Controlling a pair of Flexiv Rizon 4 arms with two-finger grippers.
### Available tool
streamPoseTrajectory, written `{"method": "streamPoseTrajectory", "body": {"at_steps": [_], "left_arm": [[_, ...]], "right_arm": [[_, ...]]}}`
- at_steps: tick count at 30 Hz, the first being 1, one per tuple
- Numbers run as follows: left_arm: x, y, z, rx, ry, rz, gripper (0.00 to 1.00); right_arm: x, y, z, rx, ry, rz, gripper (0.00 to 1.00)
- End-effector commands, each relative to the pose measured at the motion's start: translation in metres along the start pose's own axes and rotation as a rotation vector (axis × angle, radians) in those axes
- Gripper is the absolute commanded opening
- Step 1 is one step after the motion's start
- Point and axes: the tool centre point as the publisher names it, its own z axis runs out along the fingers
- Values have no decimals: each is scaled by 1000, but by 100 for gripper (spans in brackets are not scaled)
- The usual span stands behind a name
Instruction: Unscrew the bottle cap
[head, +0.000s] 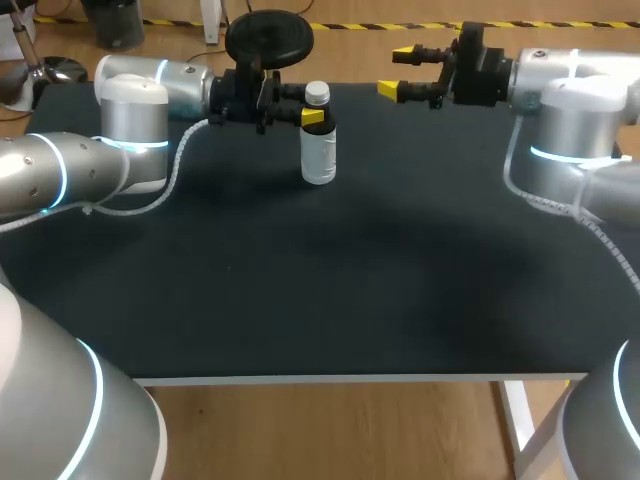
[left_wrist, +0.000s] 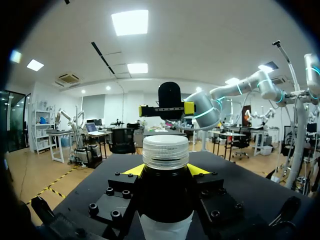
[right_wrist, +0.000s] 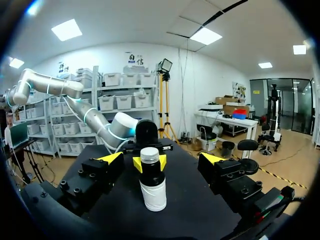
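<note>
A small bottle (head: 318, 150) with a dark neck, a white label and a white ribbed cap (head: 317, 93) stands upright at the back middle of the table. My left gripper (head: 314, 115) comes in from the left and is shut on the bottle just under the cap. In the left wrist view the cap (left_wrist: 165, 151) rises above the gripper (left_wrist: 165, 172), with a yellow tip on each side of the neck. My right gripper (head: 396, 72) hovers open to the right of the bottle, apart from it. From the right wrist the bottle (right_wrist: 152, 187) stands ahead of the open gripper (right_wrist: 161, 159).
The black table top (head: 300, 290) stretches bare toward the front edge (head: 330, 379). My left arm (head: 90, 160) lies along the back left, and my right arm (head: 575, 130) stands at the back right.
</note>
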Motion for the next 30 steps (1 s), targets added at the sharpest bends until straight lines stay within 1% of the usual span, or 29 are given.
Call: {"method": "streamPoseTrajectory", "body": {"at_steps": [1,18,24,28,30], "left_arm": [[0,-1,1,-2,0,-1,0],[0,-1,1,-2,0,-1,0],[0,-1,1,-2,0,-1,0],[0,-1,1,-2,0,-1,0],[0,-1,1,-2,0,-1,0]], "right_arm": [[-3,1,1,5,6,1,100],[-3,1,1,5,6,1,100],[2,4,17,-29,12,-19,100],[5,4,28,-21,-35,-47,100],[6,3,30,3,-77,-51,100]]}}
